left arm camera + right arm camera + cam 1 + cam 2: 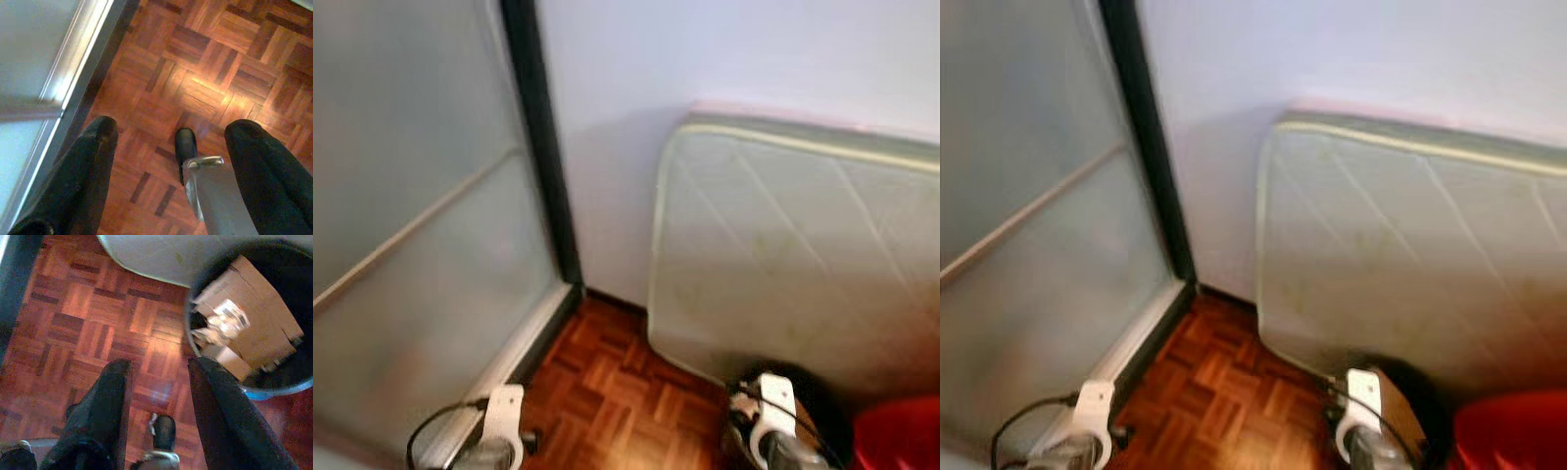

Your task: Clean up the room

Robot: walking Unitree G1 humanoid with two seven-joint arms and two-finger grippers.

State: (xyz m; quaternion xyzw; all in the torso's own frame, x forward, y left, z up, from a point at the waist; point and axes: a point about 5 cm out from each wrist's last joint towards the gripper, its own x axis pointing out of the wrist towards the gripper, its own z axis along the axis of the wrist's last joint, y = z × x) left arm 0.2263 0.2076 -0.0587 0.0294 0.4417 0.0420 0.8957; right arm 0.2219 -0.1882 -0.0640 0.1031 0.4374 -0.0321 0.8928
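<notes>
Black round bin (274, 377) of crumpled cardboard stood against the pale quilted mattress (803, 264); we held left gripper (171, 147) and right gripper (159, 377) wide, empty, over reddish parquet floor (205, 73).

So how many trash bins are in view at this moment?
1. The round dark bin stands on the parquet floor against the leaning mattress, under the right gripper, with cardboard inside. A red object beside it is too cropped to identify.

Red object (899, 434) cut off at corner, mattress (803, 255) at edge.
</notes>
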